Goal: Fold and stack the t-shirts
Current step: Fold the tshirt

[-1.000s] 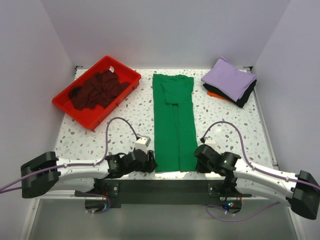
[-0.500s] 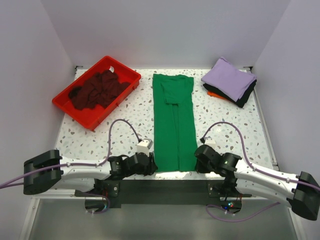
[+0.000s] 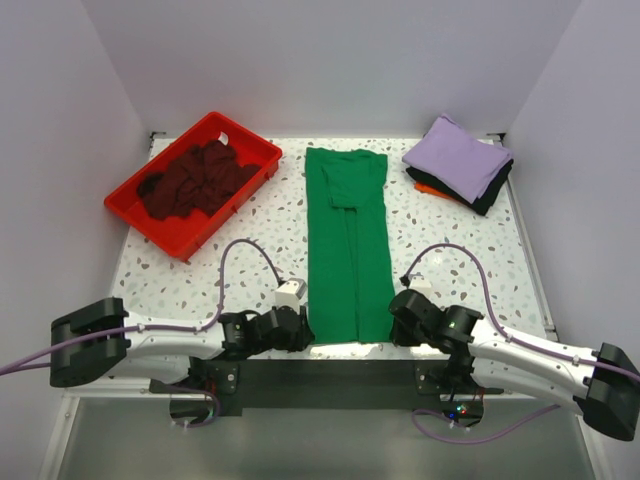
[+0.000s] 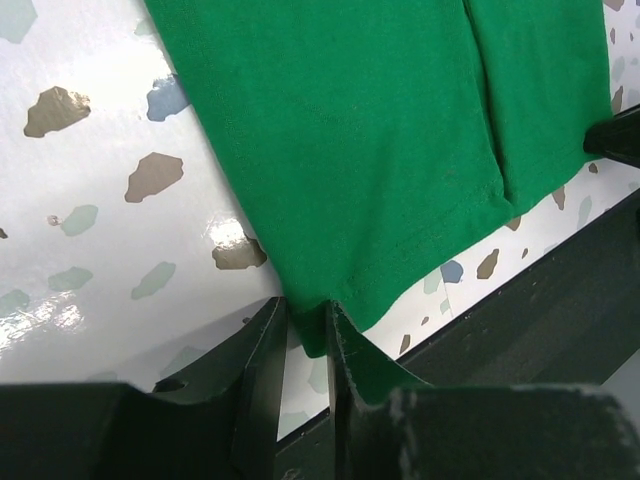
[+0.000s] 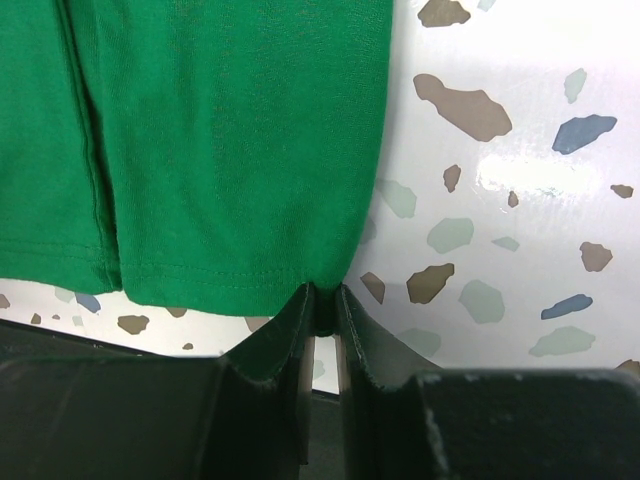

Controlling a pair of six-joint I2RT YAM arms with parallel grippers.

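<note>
Speckled tabletop (image 3: 170,280) carries the green t-shirt (image 3: 347,250), long axis running away from my bases, collar far. My left gripper (image 4: 306,345) straddles its near-left hem corner, jaws narrowly apart; my right gripper (image 5: 321,312) pinches its near-right corner (only wrist views show this; overhead, my wrists hide the fingertips).

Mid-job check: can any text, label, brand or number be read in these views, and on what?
No text can be read.
The green t-shirt, folded stack, red tray and table show no print.
The pale spot on the tray's far wall is too small to read.
</note>
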